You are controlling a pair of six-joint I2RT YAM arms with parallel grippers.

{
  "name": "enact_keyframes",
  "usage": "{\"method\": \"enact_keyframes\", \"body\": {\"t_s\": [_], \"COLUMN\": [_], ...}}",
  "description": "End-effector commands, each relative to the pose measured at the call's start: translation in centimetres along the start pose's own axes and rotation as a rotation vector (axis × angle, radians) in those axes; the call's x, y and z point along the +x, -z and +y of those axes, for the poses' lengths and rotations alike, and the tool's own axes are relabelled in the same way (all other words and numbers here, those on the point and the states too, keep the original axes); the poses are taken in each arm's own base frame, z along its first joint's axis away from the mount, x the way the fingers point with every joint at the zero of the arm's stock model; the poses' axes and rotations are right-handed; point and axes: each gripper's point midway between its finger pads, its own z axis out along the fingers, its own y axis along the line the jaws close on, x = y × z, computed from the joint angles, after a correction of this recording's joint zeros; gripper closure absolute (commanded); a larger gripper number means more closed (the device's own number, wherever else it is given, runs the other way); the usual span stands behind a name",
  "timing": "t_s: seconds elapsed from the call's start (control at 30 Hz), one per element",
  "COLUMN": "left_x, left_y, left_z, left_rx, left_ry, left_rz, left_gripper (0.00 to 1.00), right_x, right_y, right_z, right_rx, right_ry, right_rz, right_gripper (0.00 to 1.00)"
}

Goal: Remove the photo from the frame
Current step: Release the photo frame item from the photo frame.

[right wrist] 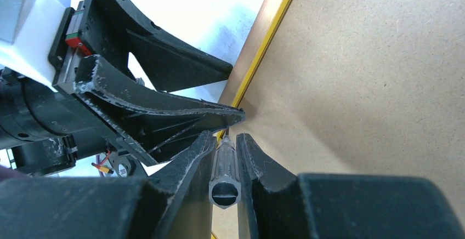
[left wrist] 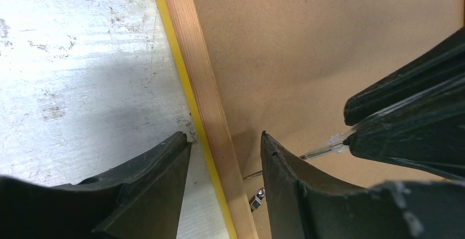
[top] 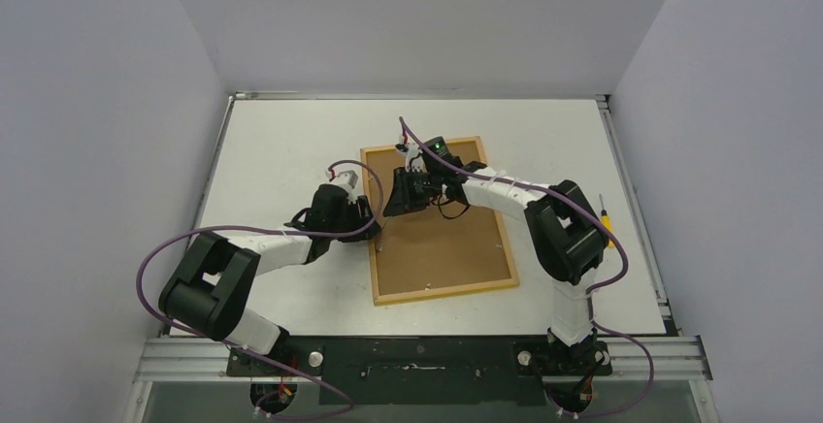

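**Top external view: frame face down, both arms at its left edge**

And there it was: the frame (top: 456, 258) lay flat in the middle of the white worktop (top: 281, 142), brown backing (top: 437, 239) facing up, turned slightly so its near end sat further right than its far end. The left fingers (top: 369, 226), reaching in from the left, sat right at the frame's left edge, about halfway along. The right fingers (top: 396, 205) reached across the backing from the right and hung just beside them, a touch farther away.

Left wrist gave the close look. The left fingers stood apart, one over the worktop and the other over the backing. The light wood rim (left wrist: 205, 96) ran between them with a gap on each side, so nothing was gripped. A thin yellow border (left wrist: 174, 69) showed along the rim's outer side.

Right wrist showed the right fingers clamped on a clear tool (right wrist: 224, 168), its slotted butt end facing the camera and its tip pointing toward the rim.

Out on the right, a yellow-handled screwdriver (top: 607, 219) lay on the worktop, well apart from the frame.
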Motion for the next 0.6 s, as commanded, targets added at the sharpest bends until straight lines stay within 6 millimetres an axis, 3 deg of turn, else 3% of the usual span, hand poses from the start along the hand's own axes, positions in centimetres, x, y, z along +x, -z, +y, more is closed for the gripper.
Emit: {"method": "enact_keyframes", "body": {"t_s": [0.0,0.57], "left_x": [-0.6,0.5], "left_y": [0.5,0.5], "left_z": [-0.4,-1.7], "left_rx": [0.013,0.047], "left_ry": [-0.031,-0.087], "left_rz": [-0.001,0.055], "left_gripper": [0.52,0.60], "right_x": [-0.9,-0.8], "right_y": [-0.6,-1.0], "right_z": [0.9,0.6], "right_rx": [-0.031,-0.019], "right_ry": [0.038,0.033], "right_rz": [-0.009,0.000], "right_gripper": [0.95,0.95]}}
